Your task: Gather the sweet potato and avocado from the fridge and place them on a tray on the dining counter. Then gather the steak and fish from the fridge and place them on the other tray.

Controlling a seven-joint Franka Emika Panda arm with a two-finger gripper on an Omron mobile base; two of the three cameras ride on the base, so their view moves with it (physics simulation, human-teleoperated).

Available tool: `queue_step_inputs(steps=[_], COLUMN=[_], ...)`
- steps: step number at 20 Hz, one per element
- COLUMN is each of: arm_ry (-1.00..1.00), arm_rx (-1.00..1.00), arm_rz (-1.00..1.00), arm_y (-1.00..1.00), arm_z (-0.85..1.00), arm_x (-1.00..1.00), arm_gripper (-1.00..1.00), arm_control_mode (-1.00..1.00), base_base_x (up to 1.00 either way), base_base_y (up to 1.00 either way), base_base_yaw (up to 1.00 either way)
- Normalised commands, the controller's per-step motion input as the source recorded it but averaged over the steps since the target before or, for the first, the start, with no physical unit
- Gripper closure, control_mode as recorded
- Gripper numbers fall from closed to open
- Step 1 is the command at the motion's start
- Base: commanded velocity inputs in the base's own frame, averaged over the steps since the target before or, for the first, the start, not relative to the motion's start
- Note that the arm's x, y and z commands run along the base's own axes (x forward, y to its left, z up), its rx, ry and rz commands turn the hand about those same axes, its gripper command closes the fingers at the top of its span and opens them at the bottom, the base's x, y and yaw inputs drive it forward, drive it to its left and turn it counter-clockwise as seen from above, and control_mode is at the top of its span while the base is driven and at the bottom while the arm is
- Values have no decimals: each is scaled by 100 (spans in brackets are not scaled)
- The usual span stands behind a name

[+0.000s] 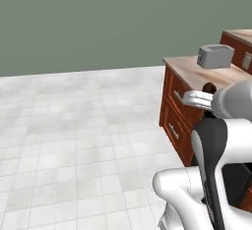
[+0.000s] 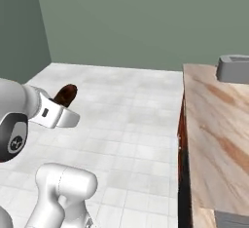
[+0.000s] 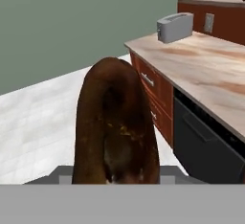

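Note:
The sweet potato (image 3: pixel 116 122) is a dark reddish-brown oblong lump standing upright between the jaws in the hand view. My gripper (image 2: pixel 60 104) is shut on it, and the sweet potato's (image 2: pixel 67 94) upper end sticks out above the white hand, held in the air over the tiled floor. From the left base view the gripper (image 1: pixel 203 96) hangs just in front of the counter's corner, and a dark bit of the sweet potato (image 1: pixel 210 87) shows above it.
A counter (image 1: pixel 197 74) with a beige marbled top and red-brown drawers stands to the right, with a grey toaster (image 1: pixel 215 55) on it. A dark appliance front (image 3: pixel 206 146) sits under the counter. Pale floor tiles (image 1: pixel 74 126) stretch left towards a green wall.

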Motion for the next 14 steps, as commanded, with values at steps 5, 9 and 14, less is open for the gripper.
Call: queue_step_inputs(steps=[5,9,14], arm_ry=[0,0,0], arm_rx=[0,0,0], arm_rz=[0,0,0], arm_y=[0,0,0], arm_z=[0,0,0], arm_x=[0,0,0], arm_gripper=[100,100,100], arm_control_mode=[100,100,100], base_base_x=[100,100,100], base_base_y=[-35,-14,-2], base_base_yaw=[2,0,0])
